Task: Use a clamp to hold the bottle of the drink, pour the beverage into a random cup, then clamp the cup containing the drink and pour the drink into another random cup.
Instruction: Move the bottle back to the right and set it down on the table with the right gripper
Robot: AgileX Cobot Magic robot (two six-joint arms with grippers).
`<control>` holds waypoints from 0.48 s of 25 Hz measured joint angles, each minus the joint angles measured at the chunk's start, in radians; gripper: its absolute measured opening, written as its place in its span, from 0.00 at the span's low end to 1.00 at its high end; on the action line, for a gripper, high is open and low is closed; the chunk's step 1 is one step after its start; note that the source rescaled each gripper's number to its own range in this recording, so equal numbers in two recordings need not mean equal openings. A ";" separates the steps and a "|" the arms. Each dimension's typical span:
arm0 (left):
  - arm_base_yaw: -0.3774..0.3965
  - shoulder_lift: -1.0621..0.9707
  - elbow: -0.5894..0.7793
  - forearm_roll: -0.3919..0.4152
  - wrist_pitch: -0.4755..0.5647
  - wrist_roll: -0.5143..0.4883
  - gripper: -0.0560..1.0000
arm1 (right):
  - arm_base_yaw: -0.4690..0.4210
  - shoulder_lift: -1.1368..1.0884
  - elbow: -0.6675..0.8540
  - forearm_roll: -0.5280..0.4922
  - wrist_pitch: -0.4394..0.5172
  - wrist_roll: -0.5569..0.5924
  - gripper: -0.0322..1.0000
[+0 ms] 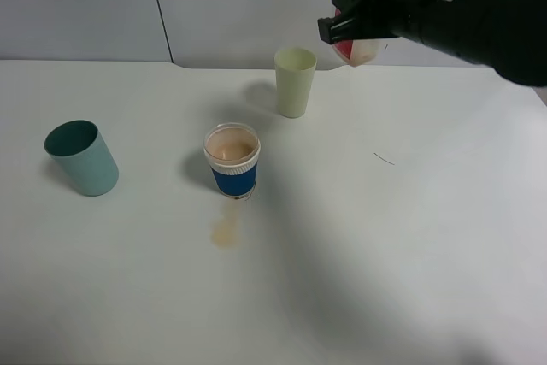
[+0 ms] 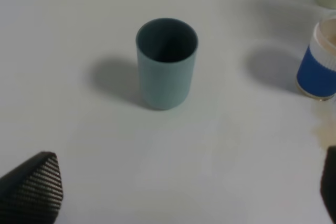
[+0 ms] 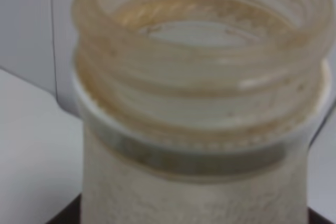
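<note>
Right pincer (image 1: 340, 14) is clamped on the bottle (image 1: 359, 44), which is held in the air above the far side of the surface (image 1: 427, 237), near the pale green cup (image 1: 295, 81); the right wrist view shows the bottle's uncapped threaded neck. Left pincer (image 2: 181, 190) is spread wide, pinching nothing, near the upright teal cup (image 1: 83, 158). The blue-sleeved cup (image 1: 232, 160) stands between the other two cups and contains tan drink. A tan spill (image 1: 226, 230) lies just in front of it
</note>
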State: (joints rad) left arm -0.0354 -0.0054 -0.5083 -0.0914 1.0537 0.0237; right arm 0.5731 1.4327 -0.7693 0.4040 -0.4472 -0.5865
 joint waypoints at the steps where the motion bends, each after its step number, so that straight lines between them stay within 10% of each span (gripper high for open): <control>1: 0.000 0.000 0.000 0.000 0.000 0.000 1.00 | 0.000 -0.005 0.033 -0.003 -0.021 0.027 0.03; 12: 0.000 0.000 0.000 0.000 0.000 0.000 1.00 | 0.000 -0.008 0.210 -0.003 -0.143 0.117 0.03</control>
State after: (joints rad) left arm -0.0354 -0.0054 -0.5083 -0.0914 1.0537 0.0237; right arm 0.5732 1.4243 -0.5595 0.4007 -0.5903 -0.4699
